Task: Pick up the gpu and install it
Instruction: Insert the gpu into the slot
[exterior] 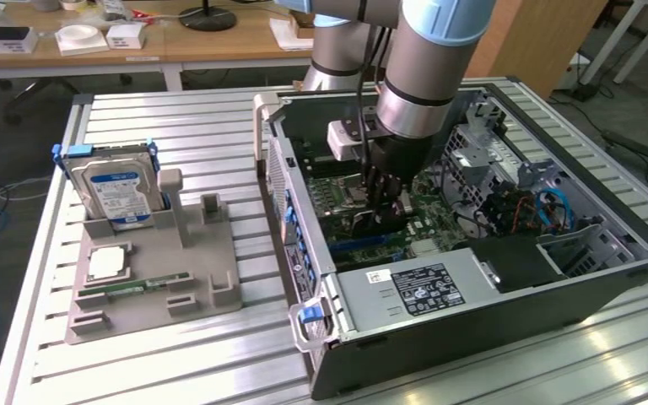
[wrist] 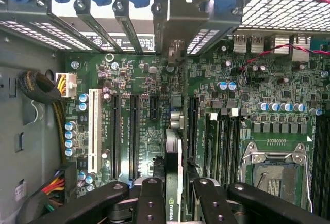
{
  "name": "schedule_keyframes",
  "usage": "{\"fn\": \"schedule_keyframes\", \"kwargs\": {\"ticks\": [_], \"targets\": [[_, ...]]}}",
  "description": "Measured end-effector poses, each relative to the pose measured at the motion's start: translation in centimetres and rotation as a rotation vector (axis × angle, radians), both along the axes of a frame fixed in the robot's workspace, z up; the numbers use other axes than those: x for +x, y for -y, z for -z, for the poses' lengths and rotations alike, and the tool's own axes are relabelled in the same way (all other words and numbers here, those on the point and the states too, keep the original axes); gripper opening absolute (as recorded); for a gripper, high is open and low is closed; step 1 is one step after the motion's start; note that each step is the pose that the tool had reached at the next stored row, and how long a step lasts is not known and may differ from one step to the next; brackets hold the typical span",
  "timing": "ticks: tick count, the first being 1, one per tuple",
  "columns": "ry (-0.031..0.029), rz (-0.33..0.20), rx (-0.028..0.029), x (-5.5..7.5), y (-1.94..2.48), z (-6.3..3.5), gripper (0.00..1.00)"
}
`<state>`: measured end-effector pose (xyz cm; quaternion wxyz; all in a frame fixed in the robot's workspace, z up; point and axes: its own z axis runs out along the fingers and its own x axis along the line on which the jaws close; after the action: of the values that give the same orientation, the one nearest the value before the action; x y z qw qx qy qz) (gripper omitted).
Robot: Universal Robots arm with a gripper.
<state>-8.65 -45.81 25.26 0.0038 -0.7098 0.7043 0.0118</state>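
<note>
Gripper (wrist: 172, 203) jaws pinching gpu (wrist: 172, 152) edge-on above motherboard (wrist: 144, 126) | Risk: edge misses slot, card jams or bends.

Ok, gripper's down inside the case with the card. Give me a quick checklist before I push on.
1. gpu held in gripper: ok, the card sits edge-on between the fingers.
2. Card above the motherboard, running parallel to the long black slots: ok.
3. Card seated in a slot: cannot tell, its lower edge is hidden.
4. Bracket end lined up with the rear opening: cannot tell.
5. Arm inside the open computer case: ok.
6. hard drive standing in its holder outside the case: ok.
</note>
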Motion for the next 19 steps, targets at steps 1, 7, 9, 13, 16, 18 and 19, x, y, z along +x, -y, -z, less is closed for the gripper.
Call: {"fn": "schedule_keyframes", "kwargs": {"ticks": [1,7,9,13,16,18,19], "targets": [[0.0000,0.000,-0.0001,0.00,0.00,0.00,0.26],[0.0001,0.000,0.0010,-0.05,0.02,0.00,0.26],[0.0000,0.001,0.0021,-0.10,0.08,0.00,0.26],[0.0000,0.005,0.0030,-0.13,0.20,0.00,0.26],[0.0000,0.005,0.0032,-0.10,0.22,0.00,0.26],[0.0000,0.006,0.0032,-0.09,0.23,0.00,0.26],[-0.0001,0.006,0.0032,-0.09,0.25,0.00,0.26]]}}
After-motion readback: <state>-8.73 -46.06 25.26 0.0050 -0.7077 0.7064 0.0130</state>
